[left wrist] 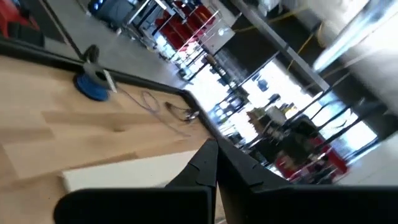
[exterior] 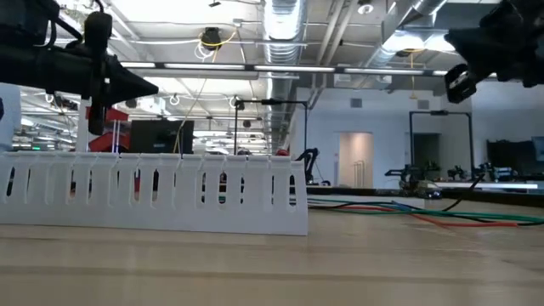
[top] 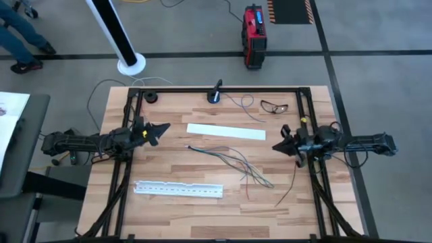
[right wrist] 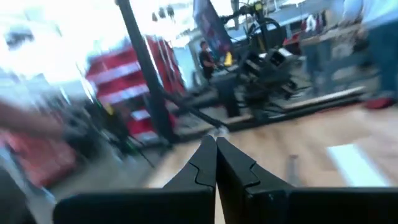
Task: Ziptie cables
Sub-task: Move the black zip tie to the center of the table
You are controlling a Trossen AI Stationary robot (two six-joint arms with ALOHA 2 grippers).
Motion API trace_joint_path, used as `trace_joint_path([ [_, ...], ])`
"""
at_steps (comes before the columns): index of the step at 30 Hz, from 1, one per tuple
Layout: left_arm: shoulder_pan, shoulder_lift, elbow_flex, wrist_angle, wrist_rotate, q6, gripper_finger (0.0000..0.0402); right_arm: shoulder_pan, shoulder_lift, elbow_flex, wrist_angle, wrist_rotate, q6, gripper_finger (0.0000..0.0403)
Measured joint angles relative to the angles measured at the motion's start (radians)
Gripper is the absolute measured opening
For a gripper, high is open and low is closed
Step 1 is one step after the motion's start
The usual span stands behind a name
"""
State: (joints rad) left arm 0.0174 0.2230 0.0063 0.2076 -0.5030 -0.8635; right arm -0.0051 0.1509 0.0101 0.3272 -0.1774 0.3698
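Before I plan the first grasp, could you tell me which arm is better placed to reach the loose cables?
Probably the right gripper: the cables fan out toward its side, their ends lying nearer it. The left gripper is also shut, farther from the bunch.

Bare wood around cables [top: 233,162] (strips [top: 226,131] flank).

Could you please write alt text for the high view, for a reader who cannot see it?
Loose cables lie spread across the middle of a wooden table, between two white strips: a plain strip behind them and a perforated strip in front. The left gripper and right gripper hover shut at either side, holding nothing.
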Motion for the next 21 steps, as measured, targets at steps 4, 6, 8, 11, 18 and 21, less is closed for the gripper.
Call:
trace_joint_path([
  [4, 0.0, 0.0, 0.0, 0.116, 0.014, -0.024, 0.0, 0.022, -0.001, 0.0, 0.081, 0.0, 0.309, 0.0],
  [6, 0.0, 0.002, 0.001, 0.188, 0.033, 0.002, 0.0, 0.03, -0.001, 0.001, 0.102, 0.001, 0.442, 0.0],
  [8, 0.0, 0.005, 0.014, 0.209, 0.056, 0.045, 0.0, 0.031, -0.001, 0.002, 0.134, 0.001, 0.592, 0.0],
  [11, 0.0, 0.007, 0.033, 0.2, 0.084, 0.142, 0.0, 0.03, -0.001, 0.002, 0.158, 0.003, 0.74, 0.0],
  [18, 0.0, 0.021, 0.06, 0.302, 0.095, 0.232, 0.0, 0.009, 0.047, 0.051, 0.347, 0.258, 0.404, 0.0],
  [21, 0.0, 0.058, 0.17, 0.334, 0.168, 0.374, 0.0, 0.011, 0.062, 0.194, 0.44, 0.278, 0.101, 0.0],
])
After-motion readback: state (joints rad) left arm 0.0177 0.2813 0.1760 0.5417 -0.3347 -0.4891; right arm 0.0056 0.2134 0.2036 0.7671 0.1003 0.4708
